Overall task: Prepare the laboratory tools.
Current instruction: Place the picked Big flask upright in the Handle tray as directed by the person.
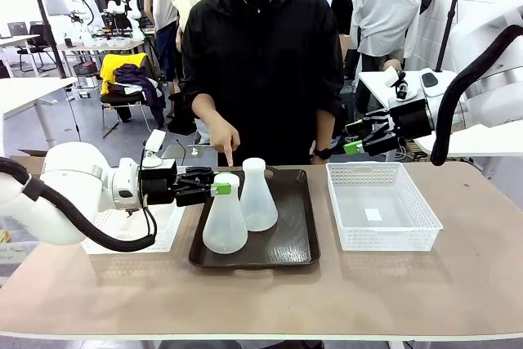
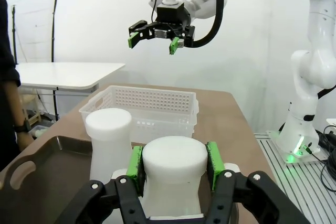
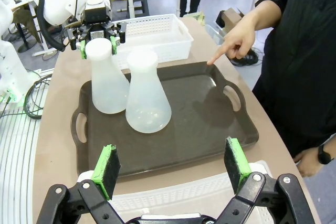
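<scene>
Two translucent whitish conical flasks stand upright on the dark brown tray (image 1: 298,243). My left gripper (image 1: 219,189) is shut on the neck of the nearer flask (image 1: 225,222), its green pads (image 2: 136,163) pressed on both sides of the neck (image 2: 173,182). The second flask (image 1: 258,202) stands free just beside it, also seen in the left wrist view (image 2: 107,140) and the right wrist view (image 3: 147,100). My right gripper (image 1: 359,140) hangs open in the air above the right side of the table; nothing is between its fingers (image 3: 106,163).
A white mesh basket (image 1: 382,222) sits right of the tray, and another (image 1: 159,234) lies under my left arm. The person stands at the far side, one hand (image 1: 225,143) pointing a finger down at the tray's far edge.
</scene>
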`<state>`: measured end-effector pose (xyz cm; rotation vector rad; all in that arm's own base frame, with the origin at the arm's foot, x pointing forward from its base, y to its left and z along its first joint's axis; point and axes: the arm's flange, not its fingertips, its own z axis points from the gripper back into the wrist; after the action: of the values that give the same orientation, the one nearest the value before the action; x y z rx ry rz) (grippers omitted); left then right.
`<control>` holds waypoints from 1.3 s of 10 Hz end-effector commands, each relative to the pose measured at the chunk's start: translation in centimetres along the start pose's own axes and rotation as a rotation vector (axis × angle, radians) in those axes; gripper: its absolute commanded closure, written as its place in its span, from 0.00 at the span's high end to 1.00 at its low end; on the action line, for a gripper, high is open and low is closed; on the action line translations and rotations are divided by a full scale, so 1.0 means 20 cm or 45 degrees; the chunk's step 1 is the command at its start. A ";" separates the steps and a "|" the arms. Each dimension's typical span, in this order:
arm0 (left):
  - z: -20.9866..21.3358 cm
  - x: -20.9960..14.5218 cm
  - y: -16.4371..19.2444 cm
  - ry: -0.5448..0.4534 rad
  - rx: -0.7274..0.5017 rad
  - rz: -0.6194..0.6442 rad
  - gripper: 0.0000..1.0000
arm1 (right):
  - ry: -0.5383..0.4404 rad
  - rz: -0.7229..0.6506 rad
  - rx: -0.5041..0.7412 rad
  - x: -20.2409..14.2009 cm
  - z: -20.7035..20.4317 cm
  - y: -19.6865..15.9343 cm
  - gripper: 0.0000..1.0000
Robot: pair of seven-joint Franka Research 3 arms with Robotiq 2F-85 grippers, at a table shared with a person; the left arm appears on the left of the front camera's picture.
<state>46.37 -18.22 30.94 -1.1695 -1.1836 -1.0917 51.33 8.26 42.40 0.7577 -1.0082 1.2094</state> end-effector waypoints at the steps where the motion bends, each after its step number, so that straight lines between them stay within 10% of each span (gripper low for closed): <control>1: 0.00 -0.01 -0.02 -0.029 0.053 -0.010 0.20 | 0.005 0.001 0.003 0.00 0.00 0.00 1.00; 5: 0.02 -0.01 -0.02 -0.016 0.039 -0.004 1.00 | 0.005 0.001 0.003 0.00 0.00 0.00 1.00; 13: 0.18 0.05 -0.07 0.156 -0.039 0.023 1.00 | 0.005 0.001 0.003 0.00 0.00 0.00 1.00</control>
<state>45.34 -15.56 31.36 -1.1286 -1.0931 -1.1681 51.33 8.26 42.40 0.7577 -1.0082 1.2093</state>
